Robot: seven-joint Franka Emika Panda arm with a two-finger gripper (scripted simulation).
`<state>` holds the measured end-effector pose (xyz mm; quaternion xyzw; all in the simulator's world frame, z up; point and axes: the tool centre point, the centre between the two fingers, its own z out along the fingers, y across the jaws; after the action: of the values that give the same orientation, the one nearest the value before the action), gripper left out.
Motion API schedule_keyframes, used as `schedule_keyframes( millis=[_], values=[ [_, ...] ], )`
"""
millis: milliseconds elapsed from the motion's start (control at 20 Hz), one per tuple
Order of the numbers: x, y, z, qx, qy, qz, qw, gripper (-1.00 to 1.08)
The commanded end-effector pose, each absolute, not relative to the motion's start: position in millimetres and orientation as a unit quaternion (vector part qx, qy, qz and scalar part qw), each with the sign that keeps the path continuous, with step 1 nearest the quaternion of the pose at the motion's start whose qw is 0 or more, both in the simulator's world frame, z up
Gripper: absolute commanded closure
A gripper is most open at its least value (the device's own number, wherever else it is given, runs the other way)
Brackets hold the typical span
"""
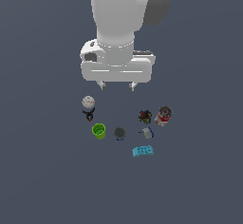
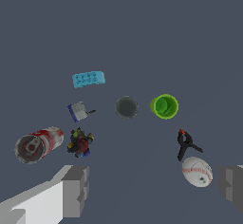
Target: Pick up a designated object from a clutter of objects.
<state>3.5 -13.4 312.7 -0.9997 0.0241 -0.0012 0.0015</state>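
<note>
The designated object, a red and white can [image 1: 163,116] with a dark top and silver rim, stands at the clutter's edge toward the exterior view's right; the wrist view shows the can [image 2: 38,144] too. My gripper [image 1: 116,85] hangs open above the floor, behind the clutter and well apart from the can, with nothing between its fingers. In the wrist view the gripper [image 2: 154,190] shows two grey fingertips [image 2: 76,190] spread wide. The clutter also holds a white ball [image 1: 88,102], a green cup [image 1: 98,131], a grey round piece [image 1: 119,133], a blue studded brick [image 1: 143,151] and a dark multicoloured toy [image 1: 145,116].
A small black clamp [image 1: 89,115] lies beside the ball, and a little grey-white block [image 1: 147,132] sits just in front of the can and toy. The toy stands close beside the can. All rest on a flat dark grey floor [image 1: 199,180].
</note>
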Motion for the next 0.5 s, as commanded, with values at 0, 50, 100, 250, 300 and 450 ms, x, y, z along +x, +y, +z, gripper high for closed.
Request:
schedule_keyframes(
  millis=[0,50,100,250,300,450],
  values=[
    [3.5,-13.4,312.7,-1.0,0.024,-0.001,0.002,-0.92],
    [3.3,-13.0,312.9,-1.0,0.024,-0.001,0.002,-0.92],
    [3.0,-11.2,313.2,-1.0,0.023,-0.001,0.002,-0.92],
    [0.6,-0.2,315.9,-1.0,0.02,0.001,0.003,-0.92],
    [-0.5,4.5,317.2,-1.0,0.018,0.002,0.004,-0.92],
    [-2.7,12.1,319.8,-1.0,0.014,0.003,0.006,-0.92]
  ],
)
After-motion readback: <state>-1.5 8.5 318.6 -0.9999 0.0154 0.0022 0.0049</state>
